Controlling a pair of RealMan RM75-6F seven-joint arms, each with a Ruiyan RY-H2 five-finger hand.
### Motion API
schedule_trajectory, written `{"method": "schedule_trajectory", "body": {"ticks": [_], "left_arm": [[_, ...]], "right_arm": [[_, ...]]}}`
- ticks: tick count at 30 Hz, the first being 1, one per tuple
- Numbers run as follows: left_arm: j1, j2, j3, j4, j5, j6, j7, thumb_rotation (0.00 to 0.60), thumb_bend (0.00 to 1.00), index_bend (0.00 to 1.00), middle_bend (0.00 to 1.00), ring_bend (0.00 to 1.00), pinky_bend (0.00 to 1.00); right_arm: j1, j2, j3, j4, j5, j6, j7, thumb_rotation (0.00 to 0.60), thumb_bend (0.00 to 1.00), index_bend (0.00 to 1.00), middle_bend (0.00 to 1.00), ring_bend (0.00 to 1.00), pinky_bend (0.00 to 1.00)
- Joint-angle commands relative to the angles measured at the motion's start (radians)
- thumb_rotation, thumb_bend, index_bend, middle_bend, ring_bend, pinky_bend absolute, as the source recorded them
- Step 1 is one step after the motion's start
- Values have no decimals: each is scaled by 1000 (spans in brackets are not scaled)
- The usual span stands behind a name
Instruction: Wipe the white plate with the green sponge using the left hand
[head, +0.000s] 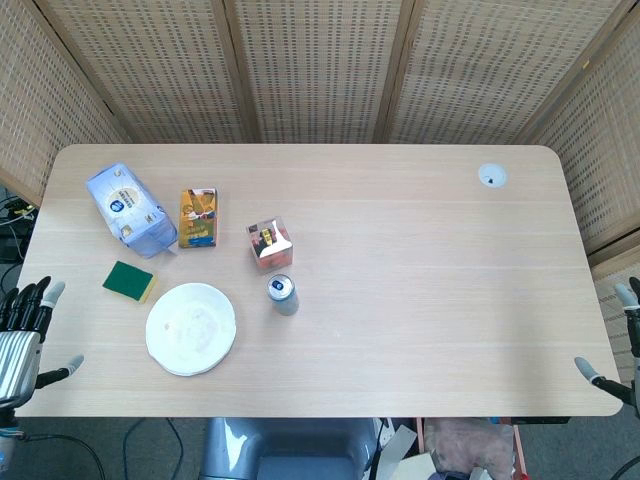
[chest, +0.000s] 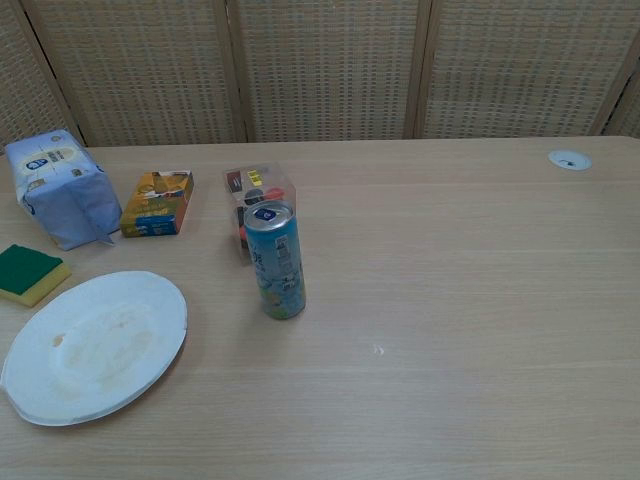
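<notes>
Both views are bright and evenly lit, the soft light leaving only faint, short shadows under the things on the table (head: 400, 300). The can (chest: 274, 262) carries a small sheen on its top, with no harsh glare elsewhere. Focus is sharp throughout; the head view bows slightly at its edges.

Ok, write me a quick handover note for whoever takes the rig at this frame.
Left hand: off the table's left edge, open, holding nothing.
Right hand: at the right edge, only partly visible, apparently empty.
Green sponge lies flat on the table, just beyond the white plate, apart from it.
Done: nothing, sponge untouched.
Left: pick up the sponge with the left hand, wipe the plate.
</notes>
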Motion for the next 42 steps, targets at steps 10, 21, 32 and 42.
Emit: {"method": "schedule_trajectory", "body": {"ticks": [10,21,32,42], "left_arm": [[-95,-24,-38,92,-61,-154,-54,600,0,0,0,0,0],[-376,-199,-29,710,86,-428,-432,600,0,31,38,40,192],[-487,-422,57,1146,111,-599,-659,600,0,209,184,134,258],[-541,-513,92,1288,115,-657,-716,600,0,213,194,136,258]], "right_arm": [[1,-1,5,4,9,-2,6,600,0,0,0,0,0],[24,-23,25,-11,71,-52,-79,600,0,0,0,0,0],[36,-40,48,-10,133,-76,-126,600,0,0,0,0,0],[42,-48,54,-6,155,-89,-141,600,0,0,0,0,0]]}}
